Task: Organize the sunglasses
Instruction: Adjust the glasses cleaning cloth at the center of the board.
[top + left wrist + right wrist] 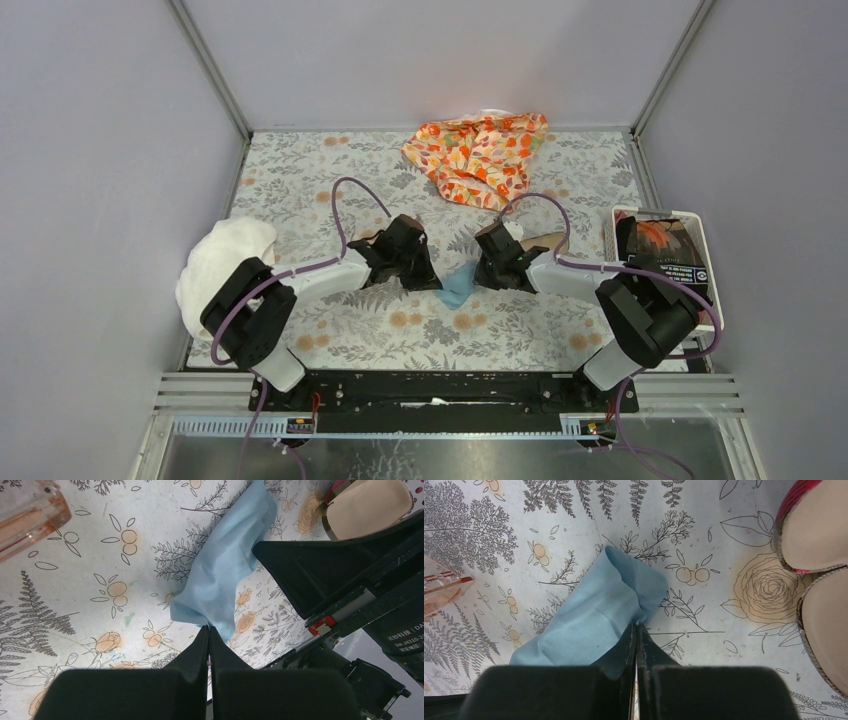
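The sunglasses show only as a piece of translucent orange-pink frame [25, 520] at the top left of the left wrist view and at the left edge of the right wrist view [439, 592]. From above, the left arm hides them. A small blue cloth [455, 287] lies between the two grippers. My left gripper [208, 627] is shut, its tips pinching the cloth's near corner [225, 565]. My right gripper [637, 626] is shut too, nipping the opposite edge of the cloth [594, 615]. The open plaid case [545, 243] lies just right of the right gripper [483, 275].
The case's tan lining [819, 525] fills the right side of the right wrist view. An orange floral fabric [480, 155] lies at the back. A white towel [225, 260] sits at the left edge, and a white basket [700, 240] with a dark package stands at the right.
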Motion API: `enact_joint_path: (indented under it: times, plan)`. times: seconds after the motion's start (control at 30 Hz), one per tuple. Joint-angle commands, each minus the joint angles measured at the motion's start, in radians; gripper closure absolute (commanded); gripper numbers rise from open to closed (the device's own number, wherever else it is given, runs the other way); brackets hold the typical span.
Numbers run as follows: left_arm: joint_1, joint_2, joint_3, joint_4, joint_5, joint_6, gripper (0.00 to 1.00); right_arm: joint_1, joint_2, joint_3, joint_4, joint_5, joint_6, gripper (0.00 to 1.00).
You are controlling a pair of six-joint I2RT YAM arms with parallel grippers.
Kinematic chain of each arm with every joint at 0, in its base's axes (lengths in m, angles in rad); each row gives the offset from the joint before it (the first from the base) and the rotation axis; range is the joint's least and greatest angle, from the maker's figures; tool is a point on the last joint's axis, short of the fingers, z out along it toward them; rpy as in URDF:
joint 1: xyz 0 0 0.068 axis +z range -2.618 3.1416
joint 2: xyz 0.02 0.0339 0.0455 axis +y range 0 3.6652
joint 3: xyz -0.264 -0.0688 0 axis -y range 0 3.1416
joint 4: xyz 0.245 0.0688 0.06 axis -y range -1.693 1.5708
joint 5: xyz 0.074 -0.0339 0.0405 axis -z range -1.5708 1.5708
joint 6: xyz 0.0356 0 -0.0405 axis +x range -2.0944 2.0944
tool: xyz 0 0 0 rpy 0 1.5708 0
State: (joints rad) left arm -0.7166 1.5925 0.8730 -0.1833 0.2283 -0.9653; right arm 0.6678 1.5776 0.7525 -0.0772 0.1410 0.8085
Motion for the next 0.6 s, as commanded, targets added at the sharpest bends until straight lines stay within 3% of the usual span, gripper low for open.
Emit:
enact_joint_path:
  times: [0.0, 0.2, 0.57]
  plan:
    - [0.003, 0.002, 0.023, -0.005, 0.001, 0.046, 1.00, 0.009, -0.038, 0.008, -0.050, 0.037, -0.010, 1.00]
    - [0.047, 0.056, 0.162, -0.091, 0.036, 0.160, 1.00, 0.007, -0.104, 0.096, -0.117, 0.099, -0.064, 1.00]
    - [0.162, 0.155, 0.447, -0.184, 0.048, 0.303, 1.00, -0.060, -0.031, 0.346, -0.164, 0.128, -0.138, 1.00]
